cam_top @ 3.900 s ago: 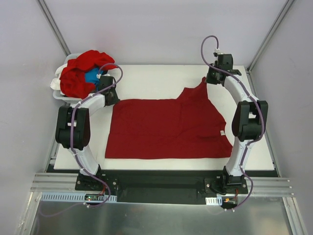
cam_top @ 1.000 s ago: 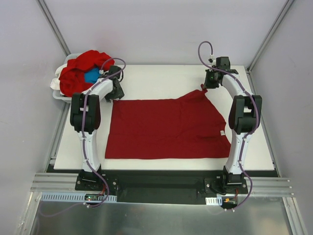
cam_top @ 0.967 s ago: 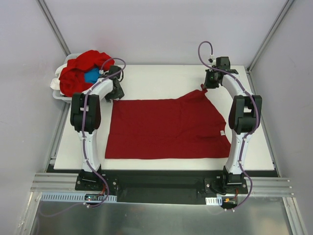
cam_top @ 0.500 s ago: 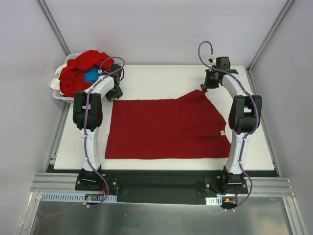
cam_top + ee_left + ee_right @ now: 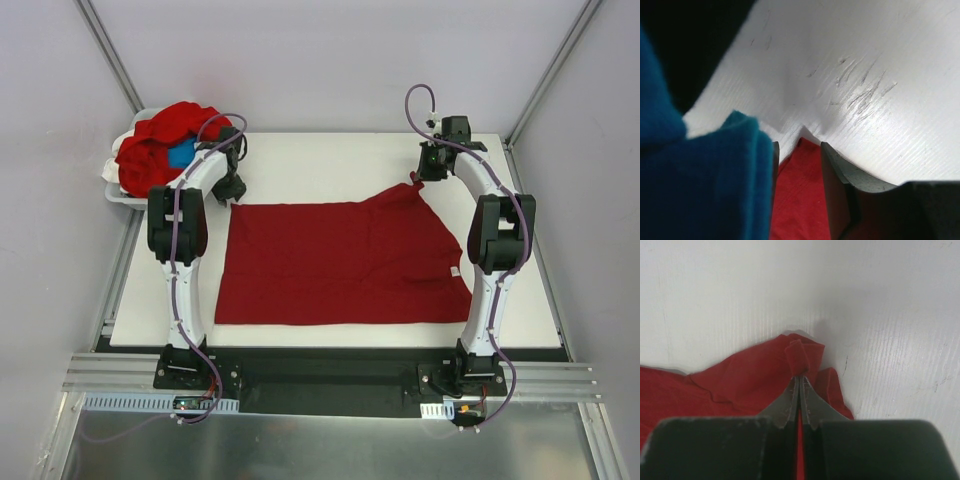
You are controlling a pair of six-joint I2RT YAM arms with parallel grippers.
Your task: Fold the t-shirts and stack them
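Deep-red t-shirt (image 5: 340,260), bright-blue shirt (image 5: 182,155), white table (image 5: 330,165)

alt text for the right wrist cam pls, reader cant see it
The right gripper is shut on a bunched corner of a deep-red t-shirt, seen from close behind. The rest of the shirt spreads to the lower left over a scuffed white table.

Both arms stretch forward, elbows bent. The left hand (image 5: 232,189) points down, fingers slightly apart. The right hand (image 5: 420,176) has its fingers pressed together, pinching the red t-shirt (image 5: 340,262).
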